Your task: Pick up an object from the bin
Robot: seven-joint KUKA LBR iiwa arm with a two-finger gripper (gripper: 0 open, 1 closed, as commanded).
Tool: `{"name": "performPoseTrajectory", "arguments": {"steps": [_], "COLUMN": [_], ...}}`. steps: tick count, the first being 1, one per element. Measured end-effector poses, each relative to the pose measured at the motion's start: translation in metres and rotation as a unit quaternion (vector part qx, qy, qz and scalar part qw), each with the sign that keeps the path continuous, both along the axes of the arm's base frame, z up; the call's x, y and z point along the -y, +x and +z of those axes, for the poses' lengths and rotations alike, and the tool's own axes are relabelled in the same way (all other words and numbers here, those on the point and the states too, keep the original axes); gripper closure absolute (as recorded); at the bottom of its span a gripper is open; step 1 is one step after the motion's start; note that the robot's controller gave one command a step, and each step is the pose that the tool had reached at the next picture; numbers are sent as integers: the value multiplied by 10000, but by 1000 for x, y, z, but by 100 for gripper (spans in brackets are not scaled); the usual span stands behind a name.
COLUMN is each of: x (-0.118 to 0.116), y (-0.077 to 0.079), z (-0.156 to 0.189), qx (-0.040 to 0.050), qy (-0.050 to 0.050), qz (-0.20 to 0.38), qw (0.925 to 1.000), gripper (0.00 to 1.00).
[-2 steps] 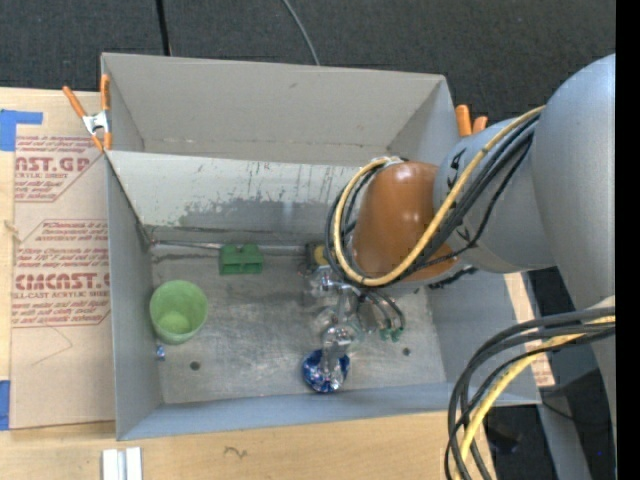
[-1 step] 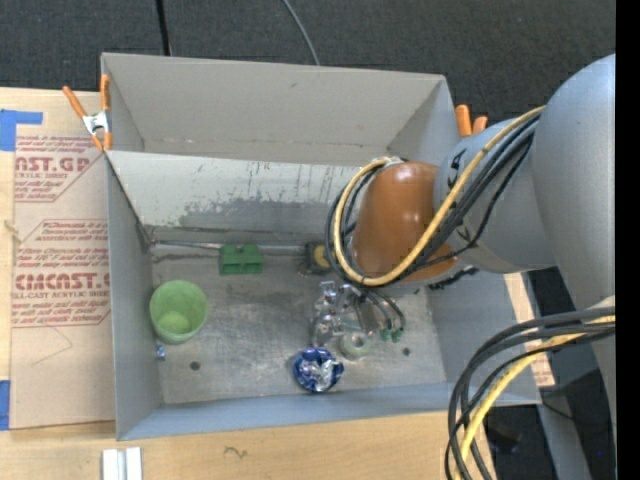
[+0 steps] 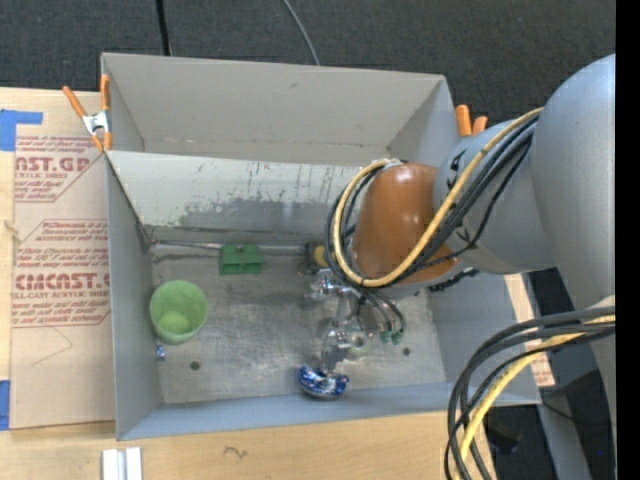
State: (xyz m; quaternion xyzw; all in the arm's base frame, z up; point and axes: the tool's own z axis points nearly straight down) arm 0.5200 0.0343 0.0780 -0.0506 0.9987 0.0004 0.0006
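End effector (image 3: 336, 353) low by front wall of bin (image 3: 135, 308), just above small blue-and-white rounded item (image 3: 322, 382); grip state cannot be told. Green cup (image 3: 178, 310) at left.

Blue-and-white thing (image 3: 322, 382) at the near wall (image 3: 250, 418), of unclear kind; yellowish bit (image 3: 318, 256) half behind the orange cover (image 3: 395, 218).

Bin floor (image 3: 262, 340) centre open; green cup (image 3: 178, 310) left; green block (image 3: 241, 259) rear; blue-white object (image 3: 322, 382) front.
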Motion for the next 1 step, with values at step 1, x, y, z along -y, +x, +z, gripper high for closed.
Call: {"name": "performPoseTrajectory", "arguments": {"steps": [1], "x": [0], "y": [-1], "z": [1], "qx": [-24], "qy": [-2], "qz": [1], "qw": [10000], "gripper": [100]}}
